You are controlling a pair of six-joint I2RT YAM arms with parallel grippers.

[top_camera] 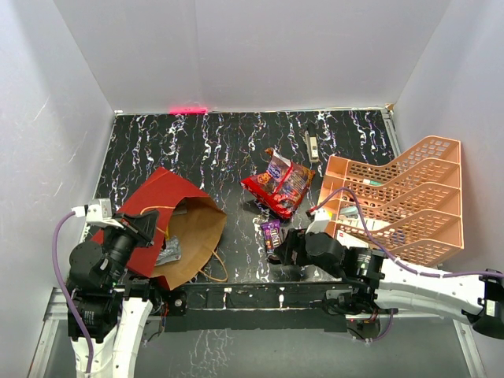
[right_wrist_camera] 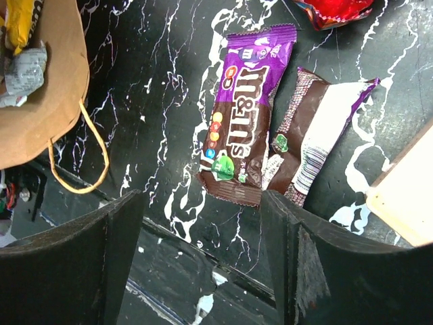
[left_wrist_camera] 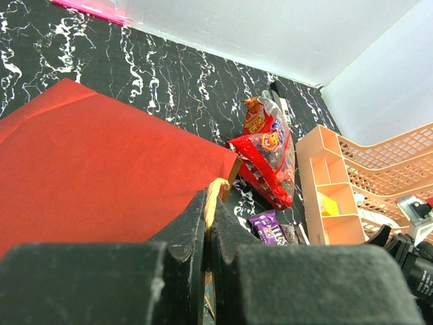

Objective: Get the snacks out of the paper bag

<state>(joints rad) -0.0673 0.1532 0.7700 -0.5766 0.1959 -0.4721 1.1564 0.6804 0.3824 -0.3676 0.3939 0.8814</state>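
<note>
Red paper bag (top_camera: 161,197) (left_wrist_camera: 101,169) lies on its side at the left of the black marbled table (top_camera: 197,150), its brown mouth facing right and somewhat toward the near edge. The left gripper (top_camera: 144,227) (left_wrist_camera: 206,203) sits at the bag's upper rim with its jaws pressed together on a tan cord handle (left_wrist_camera: 215,193), which runs up between the two fingers. Inside the mouth lie a crumpled grey packet (top_camera: 169,252) (right_wrist_camera: 24,71) and a yellow packet (right_wrist_camera: 20,17). The bag's other handle loop (top_camera: 216,269) (right_wrist_camera: 95,156) rests flat on the table just outside the mouth.

Toward the middle, one large red snack bag lies well clear of the paper bag. Nearer the arms, a purple candy packet (top_camera: 271,234) (left_wrist_camera: 270,227) (right_wrist_camera: 247,115) lies face up, and a brown-and-purple packet (right_wrist_camera: 314,135) lies touching its right side with the printed back showing. The right gripper (top_camera: 285,248) (right_wrist_camera: 199,203) hangs over these two with its jaws spread wide and nothing between them.

A slim pen-like tool (top_camera: 313,146) lies at the far side of the table. At the right stands a peach lattice tray (top_camera: 394,197) (left_wrist_camera: 325,183), close to the brown-and-purple packet.
</note>
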